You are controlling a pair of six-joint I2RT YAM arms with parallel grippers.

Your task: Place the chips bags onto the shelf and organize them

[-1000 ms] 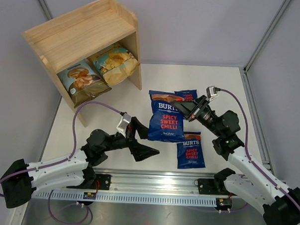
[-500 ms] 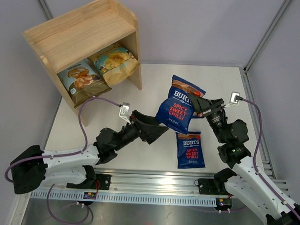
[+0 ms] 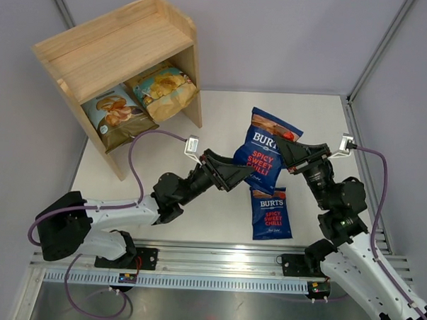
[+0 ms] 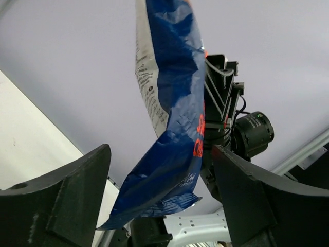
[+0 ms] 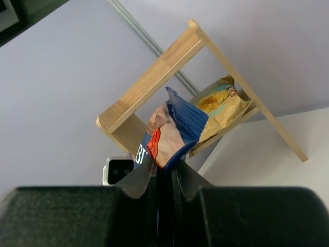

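- One light-wood two-tier shelf [image 3: 112, 49] stands far left, my target.
- Dark blue glossy Burts bag [image 3: 259, 158] hangs midair, right gripper [image 3: 285, 150] clamped on its edge.
- Left gripper [image 3: 242, 177] jaws straddle its lower end, apart; I close squarely as the right lets go.

Bright even light, faint shadows, sharp focus

Four chips bags show: two dark blue Burts ones, the raised bag [image 3: 263, 156] and the flat bag [image 3: 271, 212], one pale blue bag [image 3: 116, 117] and one tan-yellow bag [image 3: 163, 90]. One wooden shelf [image 3: 112, 49].
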